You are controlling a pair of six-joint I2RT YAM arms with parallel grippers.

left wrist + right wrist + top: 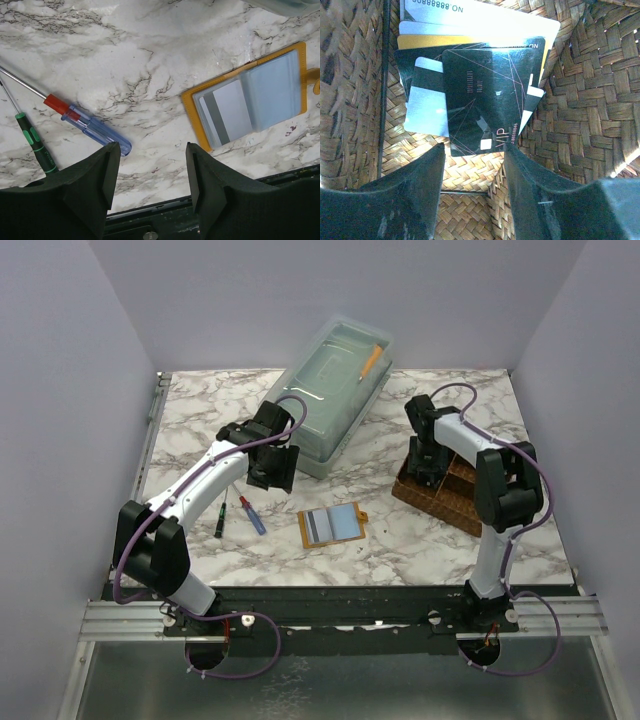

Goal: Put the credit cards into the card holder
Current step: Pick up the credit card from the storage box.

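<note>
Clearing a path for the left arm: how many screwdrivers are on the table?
2. A blue-handled screwdriver with a red collar lies left of the open wallet; a green-and-black screwdriver lies beside it, farther left. Others could be hidden under the left arm.

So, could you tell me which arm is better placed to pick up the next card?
Right: the right hand, open, is in the woven tray over the cards; the left hand hangs near the card holder.
</note>
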